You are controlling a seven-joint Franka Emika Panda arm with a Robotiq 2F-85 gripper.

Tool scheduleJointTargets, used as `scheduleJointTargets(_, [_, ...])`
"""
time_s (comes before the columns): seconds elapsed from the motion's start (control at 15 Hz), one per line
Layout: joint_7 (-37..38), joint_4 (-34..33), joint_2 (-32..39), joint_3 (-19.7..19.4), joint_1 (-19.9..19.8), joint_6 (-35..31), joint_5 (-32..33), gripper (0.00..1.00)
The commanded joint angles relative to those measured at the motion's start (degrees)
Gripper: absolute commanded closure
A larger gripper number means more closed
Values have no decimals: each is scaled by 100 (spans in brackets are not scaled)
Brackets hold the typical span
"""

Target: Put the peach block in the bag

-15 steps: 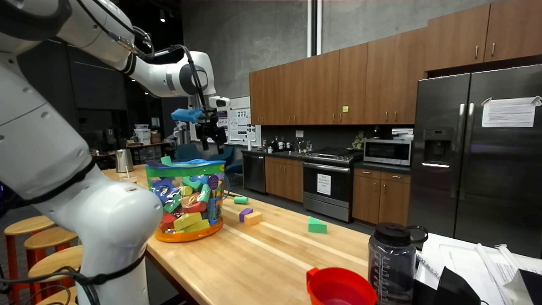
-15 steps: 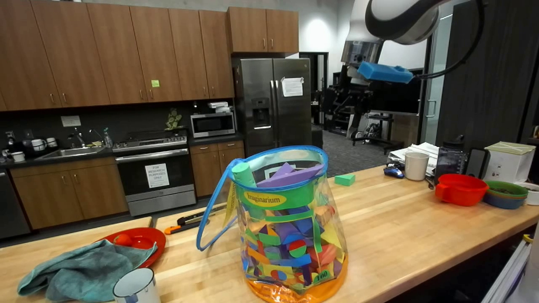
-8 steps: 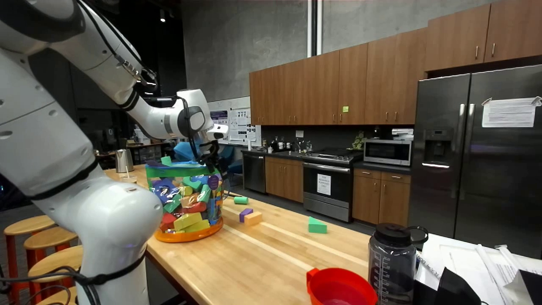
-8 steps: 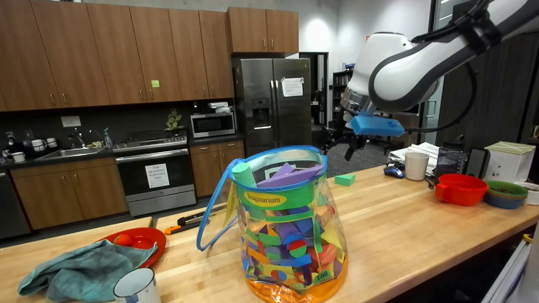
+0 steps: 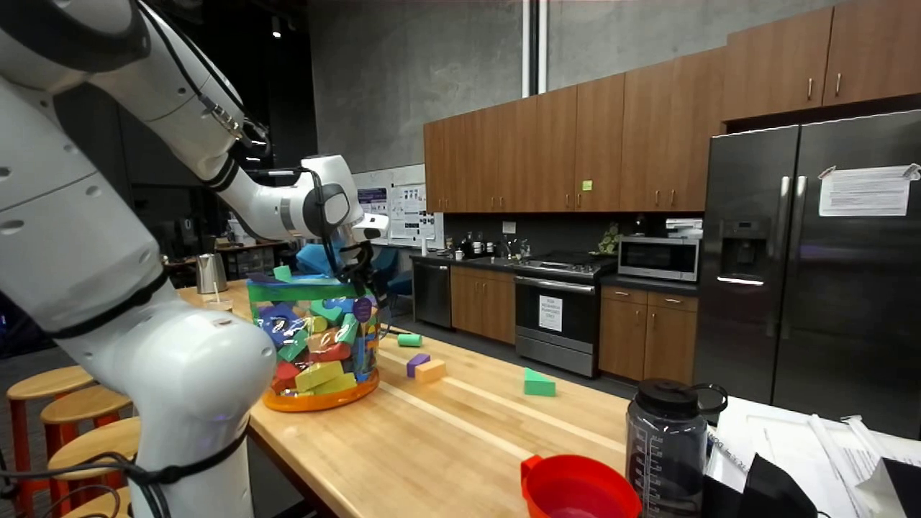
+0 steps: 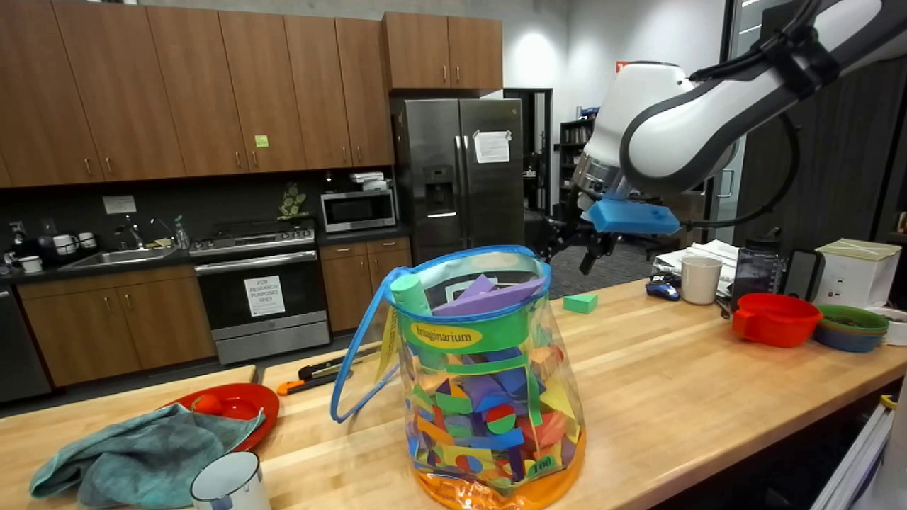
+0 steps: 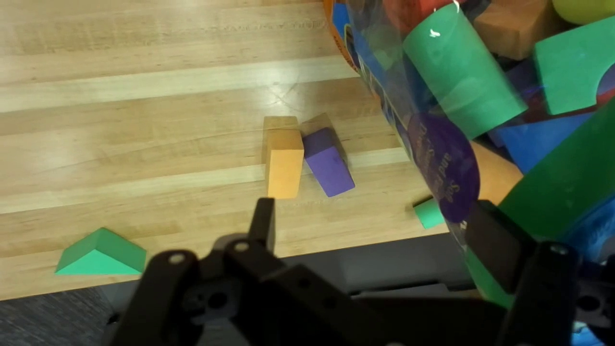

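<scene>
- Hangs higher than the worktop (image 5: 403,439) with the claw (image 7: 372,211) released, fingers (image 7: 263,218) spread well apart in the wrist view.
- Tilts the claw away from upright in both exterior views.
- Has the peach block (image 7: 284,168) lying on the worktop below claw level, outside the bag (image 6: 506,331); seen just past the tip of the picture-left finger in the wrist view.
- Has the purple block (image 7: 331,166) right beside the peach block, also below claw level, toward the space between the fingers; cannot tell touching from nearly touching.
- Has the bag upright just beside the claw in both exterior views, stocked with coloured blocks (image 5: 316,375).
- Overlaps the see-through bag wall with the picture-right finger in the wrist view; cannot tell contact from a small gap.
- Shows purple pieces (image 6: 489,299) at the bag mouth near the claw, and a mint cylinder (image 6: 411,294) across the rim from the claw.
- Has a green cylinder (image 7: 429,213) on the worktop below claw level, between the fingertips in the wrist view.
- Has a green triangular block (image 7: 101,254) on the worktop, farther from the claw than the peach block, off beyond the picture-left finger.
- Has a red bowl (image 6: 776,333) and a dark water bottle (image 5: 665,453) on the worktop, well apart from the claw and near each other.
</scene>
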State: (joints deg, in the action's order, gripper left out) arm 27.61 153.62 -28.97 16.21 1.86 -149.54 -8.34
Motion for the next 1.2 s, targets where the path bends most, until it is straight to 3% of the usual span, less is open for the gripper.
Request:
scheduleJointTargets(0.0, [371,-282,466,232,-170,-19,322,0])
scheduleJointTargets(0.4, [478,-880,625,131,117,613,231,0])
scheduleJointTargets(0.47, [512,-632,613,152,73,282,313,0])
scheduleJointTargets(0.73, [529,-812,593,143,126,559,304,0])
scheduleJointTargets(0.93, [993,-1111,885,429,61,342,451,0])
scheduleJointTargets(1.13, [1951,-1788,1315,870,-97,151,902,0])
